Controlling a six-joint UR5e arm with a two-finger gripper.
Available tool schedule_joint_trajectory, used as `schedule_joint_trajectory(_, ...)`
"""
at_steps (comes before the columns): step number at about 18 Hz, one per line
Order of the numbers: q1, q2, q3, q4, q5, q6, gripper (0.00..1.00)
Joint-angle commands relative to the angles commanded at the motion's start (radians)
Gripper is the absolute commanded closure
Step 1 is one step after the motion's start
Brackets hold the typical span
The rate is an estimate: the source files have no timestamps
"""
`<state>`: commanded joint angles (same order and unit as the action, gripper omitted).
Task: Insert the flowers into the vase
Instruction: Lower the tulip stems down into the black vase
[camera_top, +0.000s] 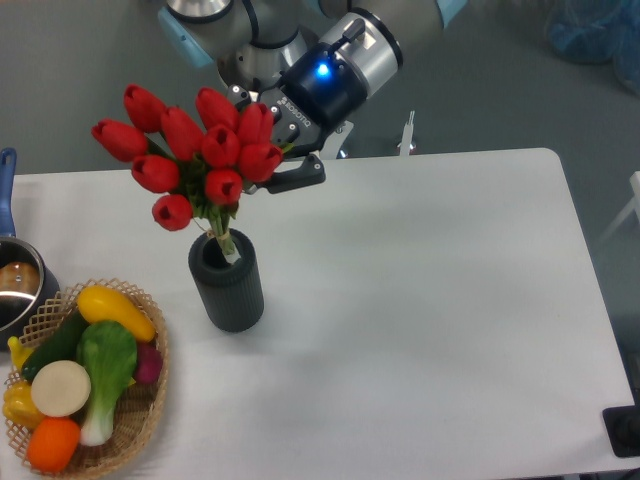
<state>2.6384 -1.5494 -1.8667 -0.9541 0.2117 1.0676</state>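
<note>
- The flowers (195, 150) are held above the vase (227, 280), with the pale stem ends just over its round mouth, so that the bunch can be lowered in.
- The gripper (268, 158) is positioned behind the bunch at leaf height; it appears to be clenched on the flowers, though the contact itself is hidden by the buds.
- The long axis of the bunch is nearly upright, tilted slightly: buds point up and left, stems down toward the vase.
- The vase stands upright on the table (450, 300), near the wicker basket (135, 420).
</note>
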Motion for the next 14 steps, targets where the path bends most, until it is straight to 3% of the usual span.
schedule_joint_trajectory(14, 0.032, 0.057, -0.144, 0.002, 0.002, 0.123, 1.0)
